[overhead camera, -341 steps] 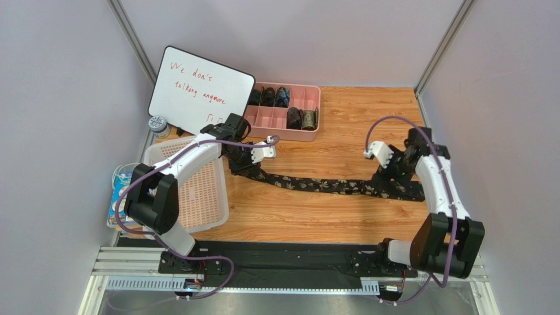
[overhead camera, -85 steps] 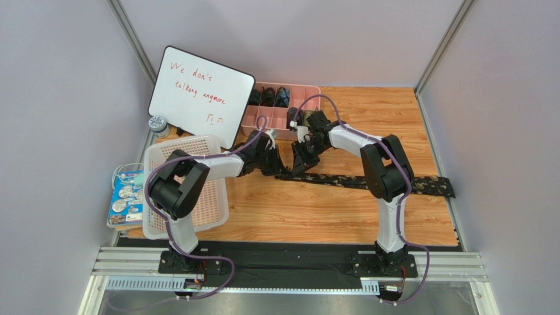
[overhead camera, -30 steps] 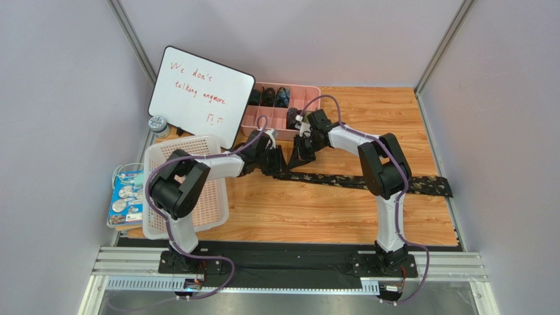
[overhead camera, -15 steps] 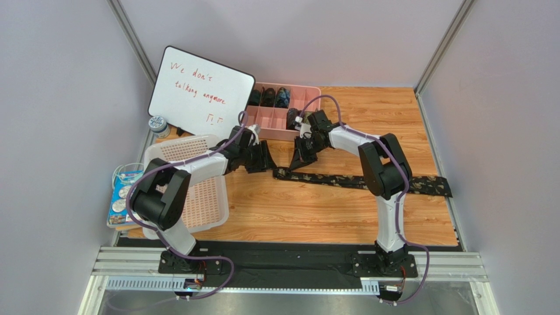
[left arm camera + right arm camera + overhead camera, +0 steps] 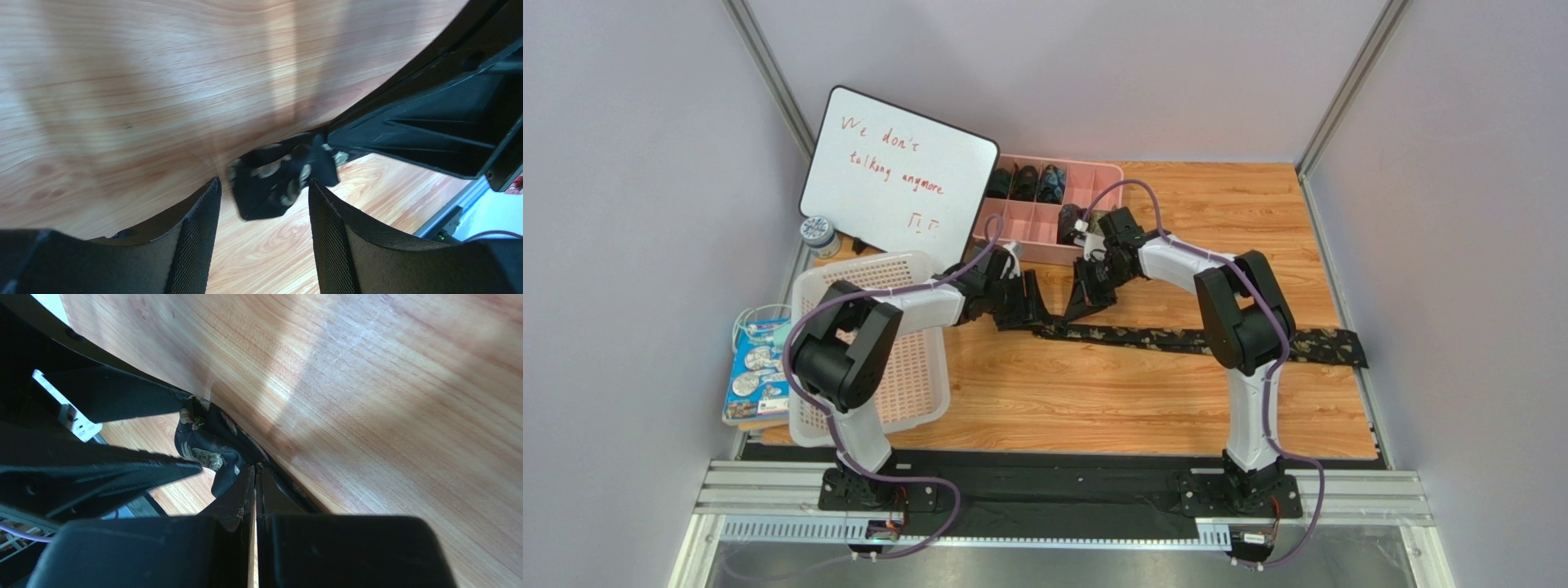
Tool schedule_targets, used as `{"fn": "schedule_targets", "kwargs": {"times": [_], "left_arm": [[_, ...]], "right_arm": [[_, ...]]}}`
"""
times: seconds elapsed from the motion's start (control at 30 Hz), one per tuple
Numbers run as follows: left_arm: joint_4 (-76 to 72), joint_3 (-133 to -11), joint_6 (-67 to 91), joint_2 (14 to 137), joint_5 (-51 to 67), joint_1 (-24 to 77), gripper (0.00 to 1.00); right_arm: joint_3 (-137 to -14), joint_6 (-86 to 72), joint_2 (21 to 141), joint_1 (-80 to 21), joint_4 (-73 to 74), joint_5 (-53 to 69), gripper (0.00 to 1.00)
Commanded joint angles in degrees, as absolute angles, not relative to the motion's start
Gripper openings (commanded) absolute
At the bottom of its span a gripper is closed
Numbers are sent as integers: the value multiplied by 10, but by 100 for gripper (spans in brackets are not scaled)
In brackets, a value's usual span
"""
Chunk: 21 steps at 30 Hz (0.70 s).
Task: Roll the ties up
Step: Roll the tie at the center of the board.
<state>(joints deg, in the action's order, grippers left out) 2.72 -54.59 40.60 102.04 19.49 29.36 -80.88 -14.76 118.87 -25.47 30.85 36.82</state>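
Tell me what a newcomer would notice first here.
A long dark tie stretches across the table to its right edge; both grippers meet at its left end, the right gripper shut on it, the left gripper open. Behind stand a whiteboard with red writing and a pink tray of rolled ties.

2 arms (image 5: 913,298): white links, black joints, purple cables (image 5: 1124,185); black jaws, mesh-textured pads (image 5: 196,239).
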Motion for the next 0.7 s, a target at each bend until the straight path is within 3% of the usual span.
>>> {"fn": "schedule_targets", "kwargs": {"times": [0.0,0.1,0.17,0.23,0.3,0.33,0.43,0.67], "left_arm": [[5,-565,424,1037,208,310,60],[15,-568,422,1040,193,316,56],[30,-567,412,1039,183,316,47],[44,-567,402,1038,162,316,37],[55,-564,397,1036,149,316,33],[55,-562,396,1034,147,316,31],[54,-556,395,1030,145,316,31],[51,-555,391,1022,144,320,32]], "right_arm": [[-802,-156,1169,-261,316,397,0],[-802,-159,1169,-261,316,402,0],[-805,-160,1165,-261,319,410,0],[-808,-163,1160,-260,323,410,10],[-817,-169,1152,-258,337,416,16],[-821,-170,1151,-256,344,416,23],[-828,-176,1143,-251,379,416,37],[-795,-220,1136,-252,386,438,42]]}}
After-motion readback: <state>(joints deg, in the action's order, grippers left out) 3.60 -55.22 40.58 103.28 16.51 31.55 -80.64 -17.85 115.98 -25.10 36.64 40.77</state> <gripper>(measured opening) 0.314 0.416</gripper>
